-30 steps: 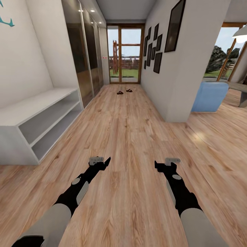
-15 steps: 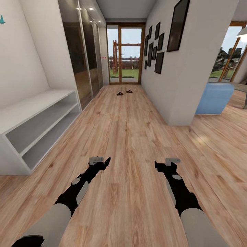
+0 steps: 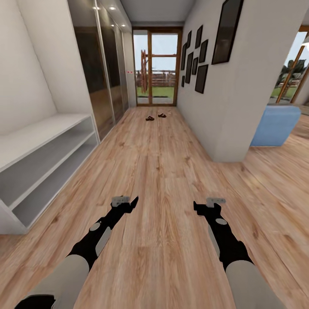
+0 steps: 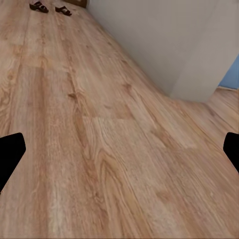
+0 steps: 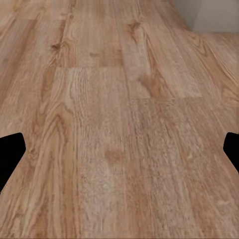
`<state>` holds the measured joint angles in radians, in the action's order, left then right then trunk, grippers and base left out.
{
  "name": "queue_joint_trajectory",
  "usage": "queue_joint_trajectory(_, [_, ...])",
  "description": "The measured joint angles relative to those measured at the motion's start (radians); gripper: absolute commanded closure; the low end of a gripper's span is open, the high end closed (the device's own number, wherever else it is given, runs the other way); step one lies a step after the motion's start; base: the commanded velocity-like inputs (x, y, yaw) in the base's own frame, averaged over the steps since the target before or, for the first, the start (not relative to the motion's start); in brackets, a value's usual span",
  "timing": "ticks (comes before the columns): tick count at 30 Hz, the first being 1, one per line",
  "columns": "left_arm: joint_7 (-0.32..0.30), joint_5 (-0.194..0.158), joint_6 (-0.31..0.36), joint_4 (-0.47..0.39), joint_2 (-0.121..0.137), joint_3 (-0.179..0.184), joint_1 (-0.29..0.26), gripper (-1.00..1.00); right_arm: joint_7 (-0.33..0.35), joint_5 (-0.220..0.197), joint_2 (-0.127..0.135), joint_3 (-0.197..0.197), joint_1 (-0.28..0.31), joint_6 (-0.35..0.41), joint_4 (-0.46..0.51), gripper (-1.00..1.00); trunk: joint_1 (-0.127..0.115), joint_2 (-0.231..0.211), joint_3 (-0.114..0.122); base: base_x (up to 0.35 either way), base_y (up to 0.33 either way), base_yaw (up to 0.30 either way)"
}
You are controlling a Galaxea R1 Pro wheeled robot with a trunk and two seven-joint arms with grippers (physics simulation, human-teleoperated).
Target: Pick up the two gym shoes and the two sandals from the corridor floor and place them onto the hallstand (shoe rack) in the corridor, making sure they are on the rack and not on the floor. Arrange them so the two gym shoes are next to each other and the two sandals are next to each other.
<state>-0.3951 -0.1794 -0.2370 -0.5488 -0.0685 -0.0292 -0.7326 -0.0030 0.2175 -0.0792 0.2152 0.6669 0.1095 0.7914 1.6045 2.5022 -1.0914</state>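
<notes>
Sandals [image 3: 155, 116] are lying on the corridor floor [image 3: 159, 171] far down the hall from you, just short of the glass door [image 3: 156, 66]; you are seeing them as two small dark shapes, close beside each other but apart, and the left wrist view is catching the same pair [image 4: 50, 8] on the planks well away from the gripper. You are holding both arms low over bare wood, on your side of the white wall corner [image 3: 231, 128]. Your left gripper [image 3: 128, 202] is released, its fingertips [image 4: 11, 152] sitting at opposite edges of the wrist picture with nothing between them. Your right gripper [image 3: 201, 206] is spread wide as well, its fingertips [image 5: 11, 149] framing only floor grain. A low pale shelf unit [image 3: 38, 159] with two open tiers is standing against the wall opposite that corner, on your left. Mirrored wardrobe doors [image 3: 101, 73] are running between it and the glass door. Dark picture frames [image 3: 199, 56] are hanging on the corner's wall, and a blue chair [image 3: 274, 126] is showing just past it
</notes>
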Motion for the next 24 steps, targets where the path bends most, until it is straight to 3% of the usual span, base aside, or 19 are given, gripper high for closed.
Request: queue_joint_trajectory(24, [0.0,0.0,0.0,0.0,0.0,0.0,0.0,-1.0,0.0,0.006,-0.001,-0.002,0.0,-0.002,0.0,-1.0,0.0,0.0,0.0,0.349,0.0,0.0])
